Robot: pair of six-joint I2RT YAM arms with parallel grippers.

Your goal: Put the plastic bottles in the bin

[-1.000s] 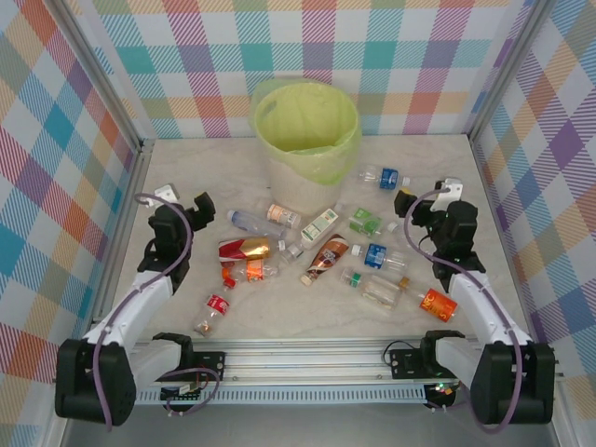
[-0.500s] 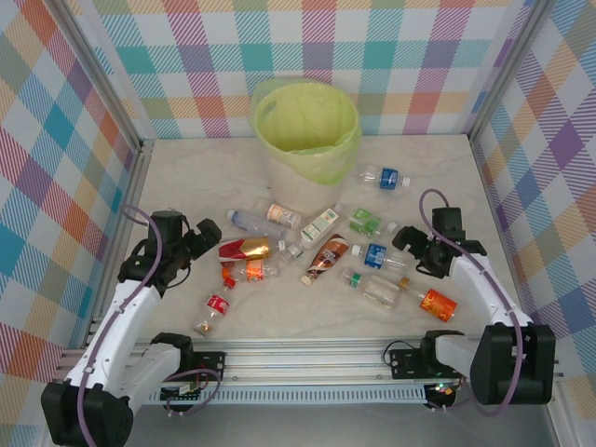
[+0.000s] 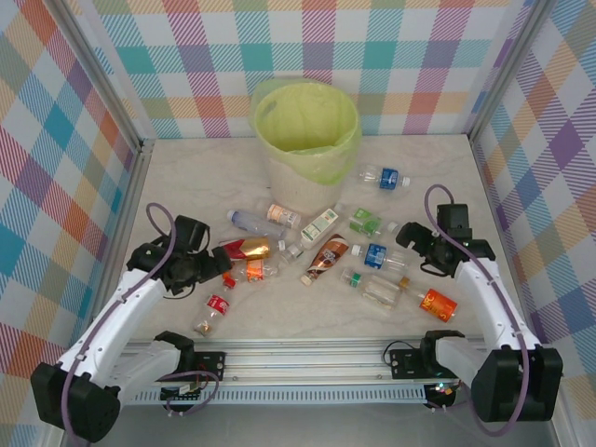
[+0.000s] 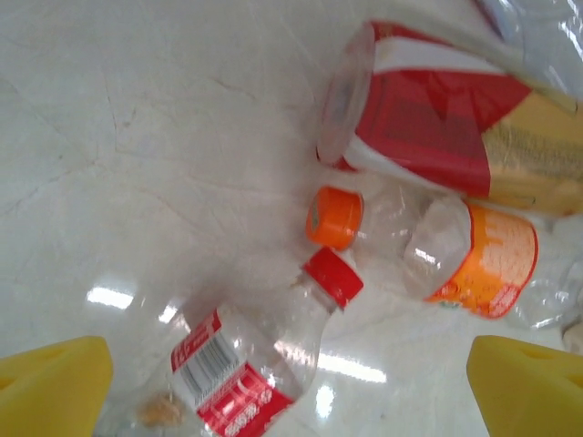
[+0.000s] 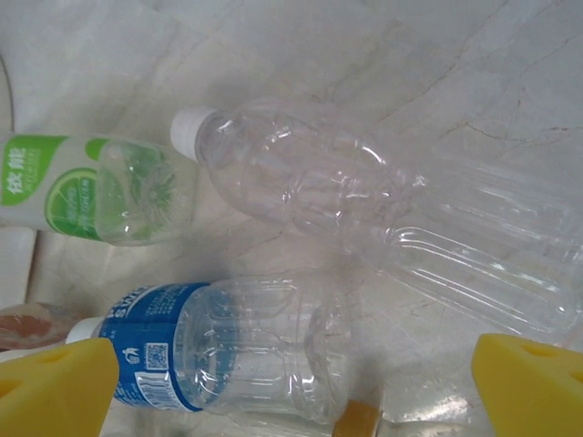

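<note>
Left gripper (image 3: 216,270) hangs spread wide and empty over a red-capped bottle (image 4: 246,364). An orange-capped bottle (image 4: 428,246) and a red-and-gold bottle (image 4: 428,118) lie just beyond it. Right gripper (image 3: 416,250) is fully apart too, with nothing in it, above a blue-labelled bottle (image 5: 209,360) and a clear unlabelled bottle (image 5: 364,218). I see the plastic bottles (image 3: 328,256) scattered on the table (image 3: 186,177) between my arms. They lie in front of the bin (image 3: 291,172), with one off to its right.

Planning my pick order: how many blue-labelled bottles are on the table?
2. One blue-labelled bottle lies right of the bin; the other beside the right gripper. Down-turned labels could hide more.
</note>
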